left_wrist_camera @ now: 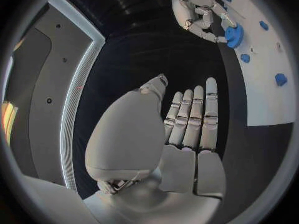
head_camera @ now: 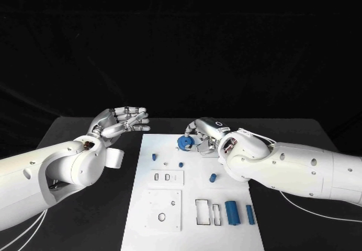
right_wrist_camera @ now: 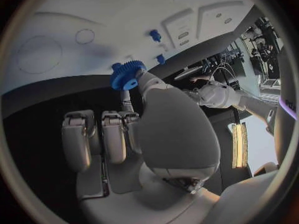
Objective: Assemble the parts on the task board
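A blue gear (head_camera: pixel 184 142) sits at the far end of the white task board (head_camera: pixel 196 230), pinched between the thumb and a finger of my right hand (head_camera: pixel 203 137). In the right wrist view the gear (right_wrist_camera: pixel 127 75) is at the fingertips of the right hand (right_wrist_camera: pixel 124 134), low over the board (right_wrist_camera: pixel 74 20). My left hand (head_camera: pixel 121 123) hovers off the board's far left corner, holding nothing, fingers apart. The left wrist view shows the left hand (left_wrist_camera: pixel 187 129) with its fingers stretched out, and beyond it the right hand (left_wrist_camera: pixel 196 12) with the gear (left_wrist_camera: pixel 234 35).
Small blue pegs (head_camera: pixel 154 156) (head_camera: pixel 181 164) (head_camera: pixel 213 178) stand on the board's middle. Two blue cylinders (head_camera: pixel 233 213) (head_camera: pixel 249 214) lie near its right front beside rectangular slots (head_camera: pixel 203 212). A square plate (head_camera: pixel 163 209) with holes sits at front left. Black table surrounds the board.
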### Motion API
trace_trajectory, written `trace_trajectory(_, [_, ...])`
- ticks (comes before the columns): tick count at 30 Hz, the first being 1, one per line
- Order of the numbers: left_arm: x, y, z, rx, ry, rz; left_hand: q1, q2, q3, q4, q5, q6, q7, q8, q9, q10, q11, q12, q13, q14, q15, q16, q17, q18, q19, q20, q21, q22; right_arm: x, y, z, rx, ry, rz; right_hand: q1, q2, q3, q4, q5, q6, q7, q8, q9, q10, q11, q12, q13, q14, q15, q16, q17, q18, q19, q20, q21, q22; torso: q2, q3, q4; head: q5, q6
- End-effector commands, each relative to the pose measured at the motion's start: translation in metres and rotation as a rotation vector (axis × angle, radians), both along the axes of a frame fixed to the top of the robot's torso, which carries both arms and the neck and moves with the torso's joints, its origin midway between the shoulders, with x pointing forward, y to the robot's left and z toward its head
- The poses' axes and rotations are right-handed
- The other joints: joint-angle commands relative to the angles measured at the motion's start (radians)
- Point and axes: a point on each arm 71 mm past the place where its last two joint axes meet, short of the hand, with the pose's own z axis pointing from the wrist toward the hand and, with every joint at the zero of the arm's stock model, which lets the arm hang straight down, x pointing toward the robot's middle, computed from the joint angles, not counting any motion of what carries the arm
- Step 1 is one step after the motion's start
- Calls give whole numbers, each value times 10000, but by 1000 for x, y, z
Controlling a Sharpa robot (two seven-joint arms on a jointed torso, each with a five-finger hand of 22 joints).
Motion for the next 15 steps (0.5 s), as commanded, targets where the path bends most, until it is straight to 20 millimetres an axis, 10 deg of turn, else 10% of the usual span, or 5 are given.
trace_trajectory(1, [0,-3,1,-119,-16,-231,55,-27,18,-53,-47,-44,134,-67,-16,-24,31,-22,12,-93,8,-50,10,103,47,-1,42,-14,2,7,-2,-228,-316,-52,-68,-10,67,-8,26,366,-263,-26,9,889,-81,4,2401,987,-52,60,2310,-93,747,-67,14,2235,19,-7,17,11,0])
trace_trajectory(15, [-1,-4,1,-133,-9,-275,61,-25,20,-64,-46,-47,127,-70,-17,-29,31,-29,12,-97,10,-61,14,103,45,-1,44,-17,5,33,-24,-433,61,123,-90,-40,110,-21,25,351,-259,-51,-1,881,-77,-8,2389,985,-52,57,2301,-86,727,-69,-6,2212,23,7,-5,109,-86])
